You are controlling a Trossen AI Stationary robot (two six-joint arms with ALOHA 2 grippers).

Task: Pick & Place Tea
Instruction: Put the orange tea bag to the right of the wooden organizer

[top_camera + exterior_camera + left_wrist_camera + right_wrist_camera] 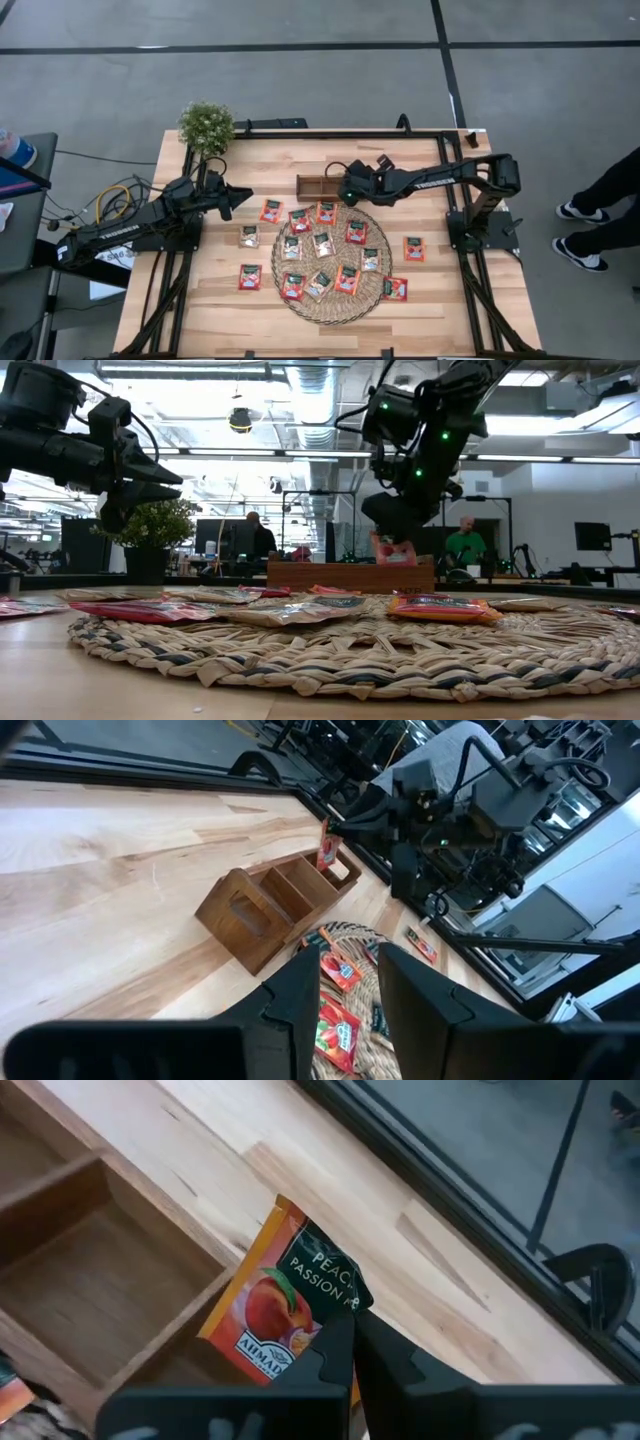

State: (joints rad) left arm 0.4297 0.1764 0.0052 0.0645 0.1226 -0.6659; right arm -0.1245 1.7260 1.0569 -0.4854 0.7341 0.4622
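The right gripper (345,1342) is clamped on a red-orange tea sachet (285,1305), holding it over the wooden tray (318,186) at the mat's (335,305) twelve o'clock edge. The left gripper (238,196), fingers apart and empty, hovers near the mat's ten o'clock; other sachets (322,244) lie on and around the mat

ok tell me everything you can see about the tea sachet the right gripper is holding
The tea sachet is a small flat square packet, glossy like foil or paper: orange with a peach picture and a dark green band reading "peach passion". The right gripper pinches one edge with shut fingers, so it hangs tilted in the air over the end compartment of the wooden tray. Nothing but the fingers appears to touch it.
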